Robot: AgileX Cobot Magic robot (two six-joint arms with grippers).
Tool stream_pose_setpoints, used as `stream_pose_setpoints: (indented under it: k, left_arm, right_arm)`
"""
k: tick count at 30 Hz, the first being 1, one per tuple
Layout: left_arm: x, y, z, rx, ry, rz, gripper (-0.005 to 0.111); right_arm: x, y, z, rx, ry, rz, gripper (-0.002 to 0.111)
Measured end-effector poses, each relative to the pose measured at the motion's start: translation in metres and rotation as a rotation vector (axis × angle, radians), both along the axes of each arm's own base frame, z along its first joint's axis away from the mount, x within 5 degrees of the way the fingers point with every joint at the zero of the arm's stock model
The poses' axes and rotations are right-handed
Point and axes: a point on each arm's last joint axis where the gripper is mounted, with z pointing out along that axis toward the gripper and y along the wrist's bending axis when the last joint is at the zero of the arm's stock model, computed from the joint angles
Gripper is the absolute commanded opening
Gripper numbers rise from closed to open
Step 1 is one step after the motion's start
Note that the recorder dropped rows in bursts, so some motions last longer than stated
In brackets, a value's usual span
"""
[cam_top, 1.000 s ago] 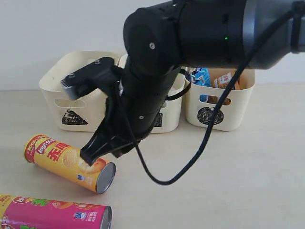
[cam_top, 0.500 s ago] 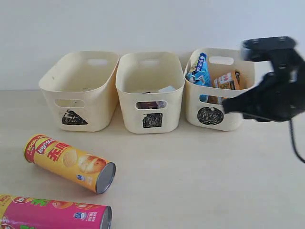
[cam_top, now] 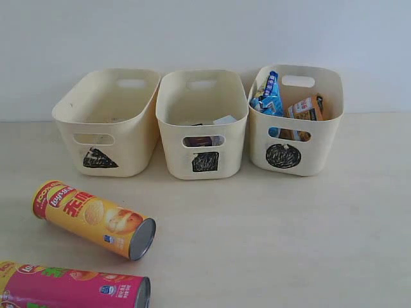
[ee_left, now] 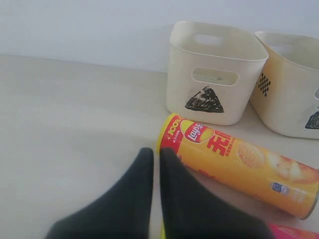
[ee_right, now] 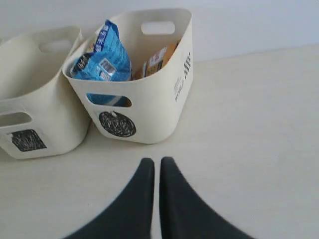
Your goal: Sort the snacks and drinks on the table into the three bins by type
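Gone from the exterior view is the right arm, so we judge its last drop finished. Across the table point(cam_top: 289, 244), three bins point(cam_top: 232, 151) line the far edge; bags point(cam_top: 268, 99) sit in the circle bin point(cam_top: 324, 154). We see the yellow tube point(cam_top: 93, 218) and magenta tube point(cam_top: 70, 287) lying unobstructed near the front-left corner. Left gripper point(ee_left: 155, 154) and right gripper point(ee_right: 156, 164) show narrow, empty fingers.

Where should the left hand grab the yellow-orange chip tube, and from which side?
Mid-body of the yellow-orange tube, from above, with the left hand straddling its width. It lies on its side on the table, ends facing sideways, so only the round wall is open to pinch. The magenta tube lies near it, likely crowding a low approach.
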Motion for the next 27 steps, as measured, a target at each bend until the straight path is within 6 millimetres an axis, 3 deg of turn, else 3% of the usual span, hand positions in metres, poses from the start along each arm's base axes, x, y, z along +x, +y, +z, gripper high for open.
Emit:
stream_pose_setpoints:
  k: [7,13,27]
  left_arm:
    - [0.0,0.0,0.0,0.0,0.0,0.0,0.004]
    - [0.0,0.0,0.0,0.0,0.0,0.0,0.004]
    - [0.0,0.0,0.0,0.0,0.0,0.0,0.004]
  right_arm:
    - [-0.041,-0.006,-0.006,0.076,-0.168,-0.012,0.0]
    - [-0.067,-0.01,-0.033,0.09,-0.234,-0.012,0.0]
    - [-0.092,-0.014,-0.038,0.055,-0.328,0.001,0.0]
